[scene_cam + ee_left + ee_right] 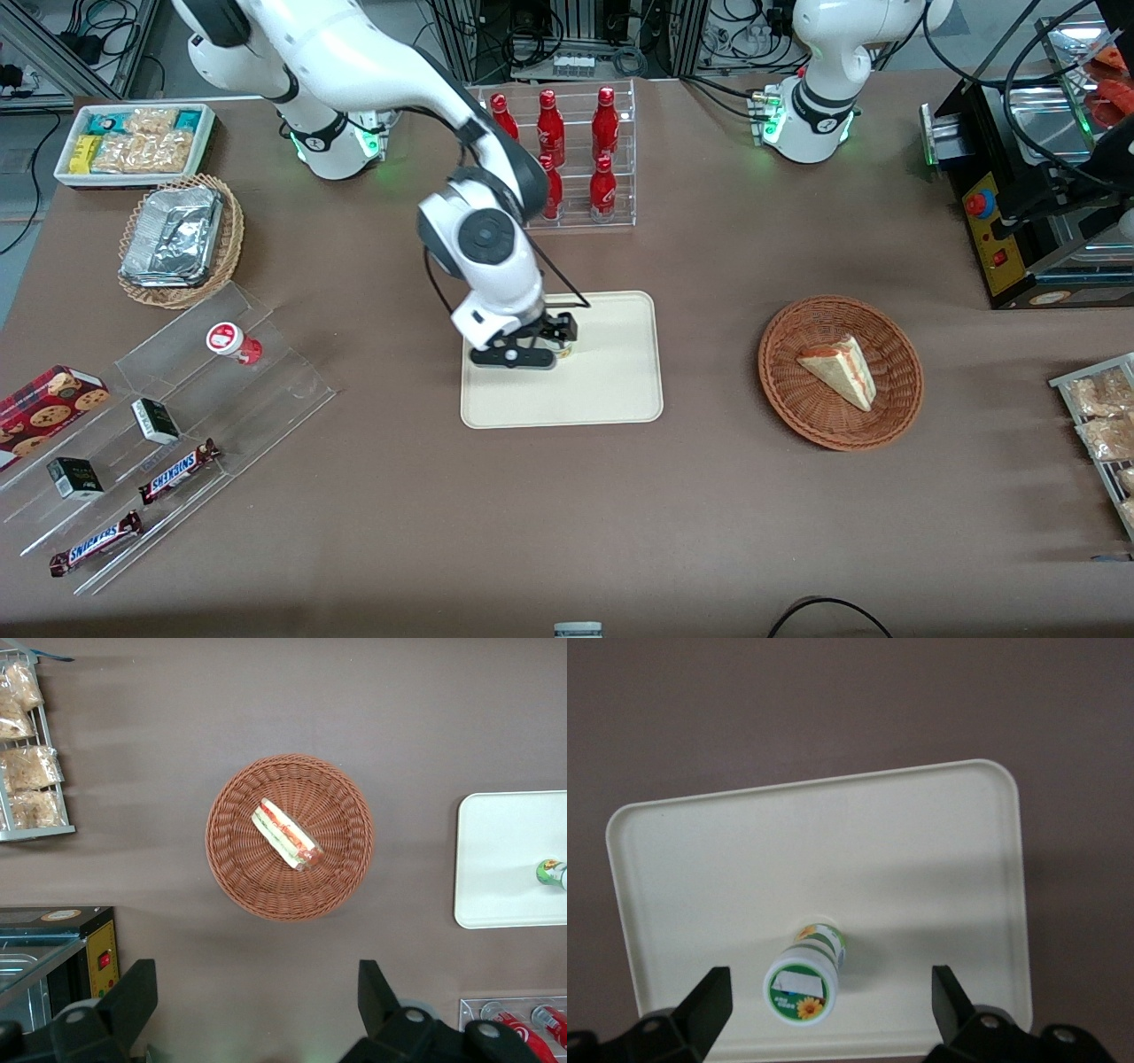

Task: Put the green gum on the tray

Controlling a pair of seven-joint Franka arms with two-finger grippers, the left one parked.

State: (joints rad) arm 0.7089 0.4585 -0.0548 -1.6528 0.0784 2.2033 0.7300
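The table (620,496) carried the tray (620,381) near its middle, with a wicker basket (895,416) toward the parked arm's end and a clear stepped rack (292,390) of snacks toward the working arm's end, where a red-lidded canister (232,342) sat. A clear stand of red bottles (576,151) stood farther from the front camera than the tray.

The working arm reached down over the tray, and its gripper (542,347) hung well above the tray's edge nearest the arm. In the wrist view the two fingers (709,1005) stood wide apart, with the green gum (803,979) between them and clear air on either side, neither finger touching it.

The gum stood upright on the tray surface, its long axis vertical and roughly in line with the gripper's reach, so it lay directly below the open jaws. It rested well inside the rim, near the middle.

It looked like a small white canister with a round lid ringed in green, a white patch and yellow flower mark on top, and green and yellow marks on its side. The placing appeared done; a straight lift looked enough to clear it.
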